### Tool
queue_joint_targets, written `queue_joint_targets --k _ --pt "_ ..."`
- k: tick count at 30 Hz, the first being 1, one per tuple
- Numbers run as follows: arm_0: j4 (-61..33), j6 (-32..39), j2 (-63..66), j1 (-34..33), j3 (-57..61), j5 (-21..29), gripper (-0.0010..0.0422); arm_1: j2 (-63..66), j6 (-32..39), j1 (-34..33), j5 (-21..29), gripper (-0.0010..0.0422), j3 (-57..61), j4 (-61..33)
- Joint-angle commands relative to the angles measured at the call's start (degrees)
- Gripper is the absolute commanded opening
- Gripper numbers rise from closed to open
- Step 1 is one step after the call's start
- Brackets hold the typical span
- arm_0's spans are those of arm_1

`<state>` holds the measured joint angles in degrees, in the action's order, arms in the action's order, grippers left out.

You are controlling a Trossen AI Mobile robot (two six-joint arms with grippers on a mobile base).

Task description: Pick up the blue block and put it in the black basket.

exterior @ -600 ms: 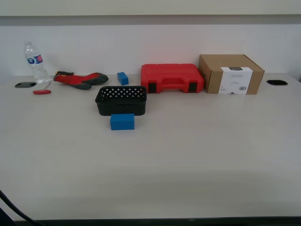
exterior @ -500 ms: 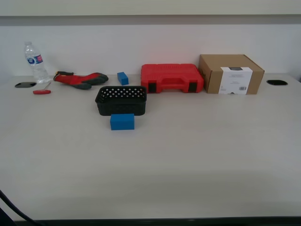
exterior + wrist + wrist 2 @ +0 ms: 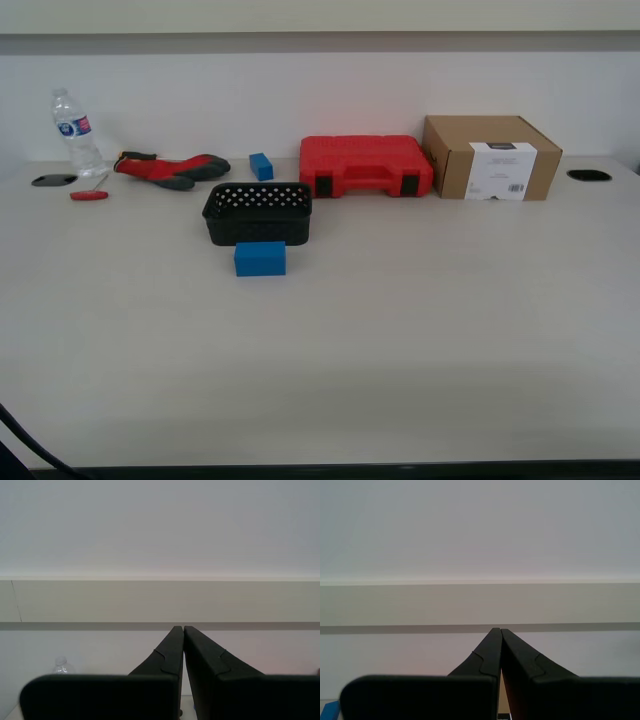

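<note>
The blue block [image 3: 260, 258] lies on the pale table, touching or nearly touching the near wall of the black basket [image 3: 258, 230], which stands just behind it, left of centre in the exterior view. The basket looks empty. My first gripper [image 3: 183, 628] is shut and empty, aimed at the wall above the table. My second gripper [image 3: 500, 629] is shut and empty too, also aimed at the wall. Neither arm shows in the exterior view. A bit of blue [image 3: 329, 711] shows at the edge of the second wrist view; I cannot tell which block it is.
Along the back wall stand a water bottle [image 3: 76, 133], a red and grey glove [image 3: 170, 168], a smaller blue cube [image 3: 261, 166], a red case [image 3: 366, 166] and a cardboard box [image 3: 490, 158]. A red tool [image 3: 88, 195] lies at the exterior view's left.
</note>
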<state>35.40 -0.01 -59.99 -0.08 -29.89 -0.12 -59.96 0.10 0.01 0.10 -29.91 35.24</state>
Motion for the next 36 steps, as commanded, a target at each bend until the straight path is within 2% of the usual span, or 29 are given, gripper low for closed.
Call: queue_joint_targets --k 1,24,28,30,33,34,36 --pt "0.13 0.00 0.00 0.07 -0.07 0.00 0.0000 0.00 -0.09 -0.02 -0.15 0.0000 -0.07 0.20" --pt "0.13 0.00 0.00 0.07 -0.07 0.00 0.0000 0.00 -0.13 0.00 -0.33 0.0000 -0.66 0.26" --pt "0.13 0.00 0.00 0.07 -0.07 0.00 0.0000 -0.68 -4.28 -0.02 -1.22 0.0000 -0.74 0.33" --pt "0.13 0.00 0.00 0.07 -0.07 0.00 0.0000 -2.84 -4.33 -0.04 2.80 0.0000 -0.81 -0.20" --pt "0.11 0.00 0.00 0.09 -0.07 0.00 0.0000 -7.58 -2.99 -0.39 14.08 0.0000 -0.81 -2.71" --pt "0.13 0.00 0.00 0.07 -0.07 0.00 0.0000 -9.18 -2.08 -0.90 16.20 0.0000 -0.81 -3.98" --pt "0.11 0.00 0.00 0.07 -0.07 0.00 0.0000 -12.31 1.60 -2.58 16.96 0.0000 -0.81 -8.20"
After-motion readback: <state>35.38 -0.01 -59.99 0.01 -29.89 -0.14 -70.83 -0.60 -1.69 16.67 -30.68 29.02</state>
